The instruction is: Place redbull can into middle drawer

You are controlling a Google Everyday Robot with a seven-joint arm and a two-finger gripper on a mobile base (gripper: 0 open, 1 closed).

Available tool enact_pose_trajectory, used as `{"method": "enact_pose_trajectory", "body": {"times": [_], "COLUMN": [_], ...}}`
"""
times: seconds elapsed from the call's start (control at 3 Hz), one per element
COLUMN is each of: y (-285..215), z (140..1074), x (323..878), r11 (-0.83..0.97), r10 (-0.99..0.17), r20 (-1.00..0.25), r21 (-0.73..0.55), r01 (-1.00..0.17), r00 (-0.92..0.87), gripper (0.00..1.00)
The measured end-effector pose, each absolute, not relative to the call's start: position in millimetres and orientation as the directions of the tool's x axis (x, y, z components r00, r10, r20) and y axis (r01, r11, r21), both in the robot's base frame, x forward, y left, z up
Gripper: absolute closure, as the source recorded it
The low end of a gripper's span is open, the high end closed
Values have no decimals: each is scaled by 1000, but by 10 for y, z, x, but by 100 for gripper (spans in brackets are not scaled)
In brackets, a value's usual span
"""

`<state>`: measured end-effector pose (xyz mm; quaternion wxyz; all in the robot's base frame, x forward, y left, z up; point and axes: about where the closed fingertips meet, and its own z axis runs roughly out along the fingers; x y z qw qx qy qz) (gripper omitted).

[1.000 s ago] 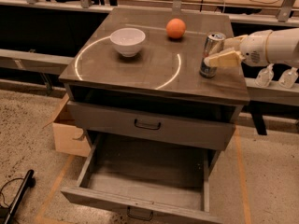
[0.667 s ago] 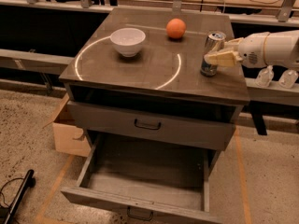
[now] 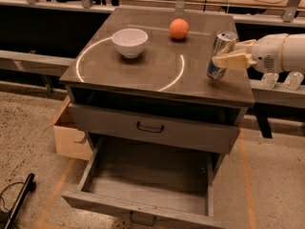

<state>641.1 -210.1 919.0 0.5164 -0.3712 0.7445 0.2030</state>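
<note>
The redbull can point(image 3: 218, 56) is at the right edge of the cabinet top point(image 3: 157, 73), tilted with its silver top leaning right. My gripper point(image 3: 226, 52) reaches in from the right and is shut on the can, one cream finger point(image 3: 232, 61) across its front and the other behind it. The can's base is at or just above the top. The middle drawer point(image 3: 152, 175) is the lower one, pulled wide open and empty, with its black handle point(image 3: 142, 219) at the front. The drawer above it point(image 3: 150, 127) is closed.
A white bowl point(image 3: 129, 41) and an orange fruit point(image 3: 179, 28) sit on the cabinet top, left of the can. A cardboard box point(image 3: 69, 137) stands on the floor left of the cabinet. A black object point(image 3: 16, 199) lies on the floor at the lower left.
The can stood upright in the gripper before; now it is tilted, its top leaning right. The drawers, bowl and fruit have not moved.
</note>
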Motion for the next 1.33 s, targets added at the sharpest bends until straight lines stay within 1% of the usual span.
{"method": "enact_pose_trajectory", "body": {"times": [0.33, 0.67, 1.0, 1.33], "y": [-2006, -1843, -1595, -1595], "z": [9316, 9097, 8618, 8618], "x": [5981, 5486, 5004, 5004], "r11": [606, 538, 420, 419], "r10": [-343, -363, -416, -416], "r20": [-919, -905, -883, -883], "r21": [-59, -10, 26, 26], "r01": [-793, -843, -907, -907], "r00": [-194, -220, -218, -218], "gripper": [100, 100, 100, 100]}}
